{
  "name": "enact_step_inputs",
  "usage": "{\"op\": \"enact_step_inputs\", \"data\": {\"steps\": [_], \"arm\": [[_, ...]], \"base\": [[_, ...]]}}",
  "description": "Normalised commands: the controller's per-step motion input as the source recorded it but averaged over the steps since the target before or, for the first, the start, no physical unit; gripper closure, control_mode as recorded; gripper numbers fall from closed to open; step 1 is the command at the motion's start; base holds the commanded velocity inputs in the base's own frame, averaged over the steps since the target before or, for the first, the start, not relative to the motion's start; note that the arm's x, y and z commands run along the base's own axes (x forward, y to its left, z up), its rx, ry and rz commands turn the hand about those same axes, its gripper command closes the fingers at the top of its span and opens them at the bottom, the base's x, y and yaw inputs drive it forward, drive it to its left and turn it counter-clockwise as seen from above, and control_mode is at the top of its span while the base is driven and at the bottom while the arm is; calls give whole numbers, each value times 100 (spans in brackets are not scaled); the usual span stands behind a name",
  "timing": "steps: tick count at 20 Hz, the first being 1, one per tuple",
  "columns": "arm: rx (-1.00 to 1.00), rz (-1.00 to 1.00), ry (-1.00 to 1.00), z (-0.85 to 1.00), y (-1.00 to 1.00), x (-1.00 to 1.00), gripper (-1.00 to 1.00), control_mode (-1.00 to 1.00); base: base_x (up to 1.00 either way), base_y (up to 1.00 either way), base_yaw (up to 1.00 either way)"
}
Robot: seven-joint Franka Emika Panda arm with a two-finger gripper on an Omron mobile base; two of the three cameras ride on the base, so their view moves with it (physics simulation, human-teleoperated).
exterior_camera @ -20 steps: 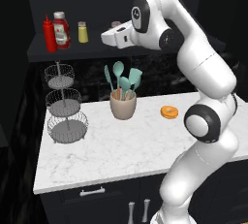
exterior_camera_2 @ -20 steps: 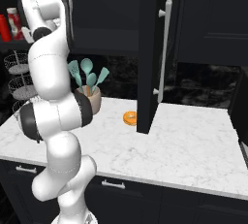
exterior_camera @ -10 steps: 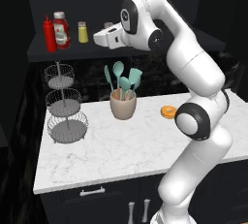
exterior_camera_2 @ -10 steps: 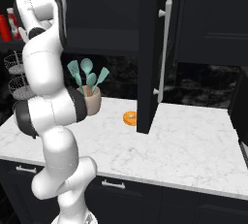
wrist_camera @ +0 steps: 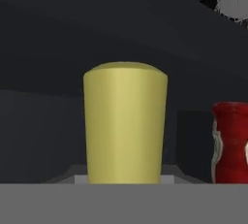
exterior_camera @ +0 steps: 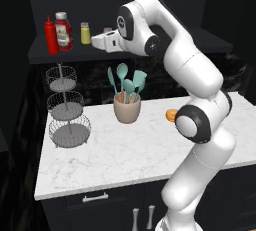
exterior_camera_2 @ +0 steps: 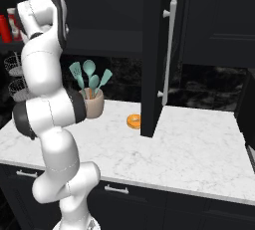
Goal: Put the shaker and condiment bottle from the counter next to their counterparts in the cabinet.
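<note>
Shaker (wrist_camera: 125, 123) is gripped in the clenched pincer (exterior_camera: 103, 39) above the cabinet (exterior_camera: 165, 40) shelf, just beside its twin (exterior_camera: 85, 33); red condiment bottle (exterior_camera: 50, 35) is stood farther left

The counter (exterior_camera: 125, 155) looks like polished white marble with grey veins. The cabinet (exterior_camera: 45, 55) shelf is matt, near-black. The basket stand (exterior_camera: 67, 112) is thin grey wire. The shaker (wrist_camera: 125, 123) has a smooth, matt yellow-olive skin; the ketchup bottle (exterior_camera: 62, 31) looks like glossy red plastic.
</note>
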Motion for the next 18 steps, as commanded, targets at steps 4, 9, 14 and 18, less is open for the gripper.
{"op": "enact_step_inputs", "data": {"steps": [4, 9, 14, 18], "arm": [[10, 0, 1, -17, 0, 54, 100, -100], [1, 1, 2, -27, 0, 19, 100, -100], [3, 0, 5, -27, 0, 47, 100, -100], [5, 0, 6, -28, 0, 59, 100, -100]], "base": [[0, 0, 0], [0, 0, 0], [0, 0, 0], [0, 0, 0]]}}
